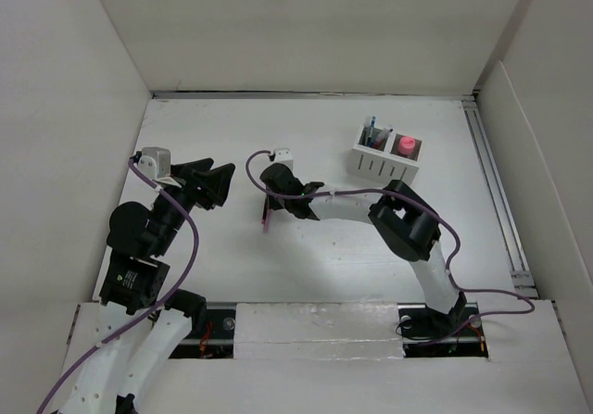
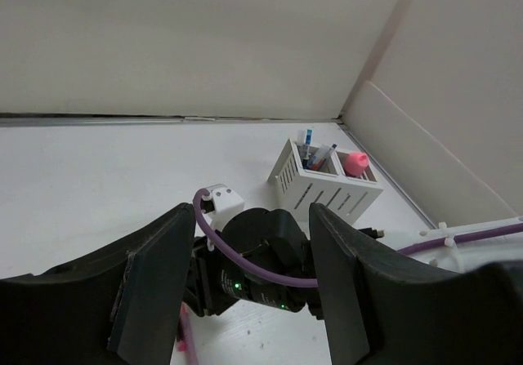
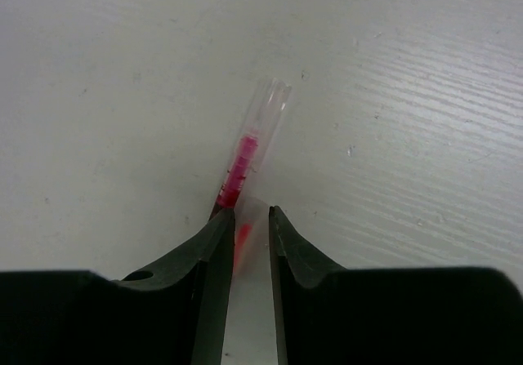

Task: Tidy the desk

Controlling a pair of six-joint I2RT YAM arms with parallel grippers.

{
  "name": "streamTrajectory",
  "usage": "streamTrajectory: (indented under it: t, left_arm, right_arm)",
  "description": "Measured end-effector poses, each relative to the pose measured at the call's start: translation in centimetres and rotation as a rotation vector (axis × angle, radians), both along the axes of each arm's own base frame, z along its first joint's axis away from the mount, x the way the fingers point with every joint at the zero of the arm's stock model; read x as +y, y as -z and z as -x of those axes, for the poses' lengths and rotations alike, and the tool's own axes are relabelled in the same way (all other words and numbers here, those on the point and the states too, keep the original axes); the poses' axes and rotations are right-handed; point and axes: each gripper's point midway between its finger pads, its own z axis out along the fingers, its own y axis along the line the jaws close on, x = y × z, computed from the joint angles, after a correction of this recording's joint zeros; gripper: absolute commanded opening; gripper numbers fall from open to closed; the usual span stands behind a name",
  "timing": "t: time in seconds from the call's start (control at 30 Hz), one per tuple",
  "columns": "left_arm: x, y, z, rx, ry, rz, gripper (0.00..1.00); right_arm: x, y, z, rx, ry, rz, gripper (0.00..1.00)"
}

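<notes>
On the white desk (image 1: pixel 324 257) lies a pink pen (image 1: pixel 266 216) with a clear cap. My right gripper (image 1: pixel 270 206) slants down over it. In the right wrist view the pen (image 3: pixel 248 154) runs out from between the dark fingertips (image 3: pixel 219 230). It rests against the left one, with a gap to the right one, so the right gripper (image 3: pixel 252 212) is open. My left gripper (image 1: pixel 219 183) hovers just left of the right wrist, open and with nothing between its fingers. In the left wrist view the left gripper (image 2: pixel 249 211) frames the right arm's wrist and a bit of the pen (image 2: pixel 185 334).
A small white two-compartment organizer (image 1: pixel 384 159) stands at the back right, holding several pens (image 1: pixel 374 136) and a pink item (image 1: pixel 406 144). It also shows in the left wrist view, organizer (image 2: pixel 320 187). A metal rail (image 1: pixel 496 192) runs along the desk's right edge. White walls surround the desk.
</notes>
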Motion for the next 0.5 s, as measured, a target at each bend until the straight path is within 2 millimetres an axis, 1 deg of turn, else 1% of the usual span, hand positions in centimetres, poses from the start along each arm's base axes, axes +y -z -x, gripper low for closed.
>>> streamTrajectory:
  t: [0.07, 0.13, 0.33, 0.43, 0.47, 0.5]
  left_arm:
    - [0.0, 0.0, 0.0, 0.000, 0.000, 0.000, 0.54]
    - [0.0, 0.0, 0.0, 0.000, 0.000, 0.000, 0.54]
    - [0.0, 0.0, 0.0, 0.000, 0.001, 0.000, 0.54]
    - [0.0, 0.0, 0.0, 0.000, 0.000, 0.000, 0.54]
    - [0.0, 0.0, 0.0, 0.000, 0.000, 0.000, 0.54]
    - [0.0, 0.0, 0.0, 0.000, 0.000, 0.000, 0.54]
  right_arm:
    - [-0.2, 0.5, 0.1, 0.009, 0.006, 0.013, 0.26]
    - [-0.4, 0.6, 0.0, 0.009, 0.014, 0.015, 0.23]
    - [-0.6, 0.6, -0.1, 0.007, 0.034, 0.019, 0.23]
    - [-1.0, 0.7, -0.2, 0.002, 0.048, 0.033, 0.27]
    - [-1.2, 0.8, -0.2, 0.001, 0.052, 0.040, 0.34]
    - [-1.5, 1.1, -0.1, 0.006, 0.056, 0.048, 0.36]
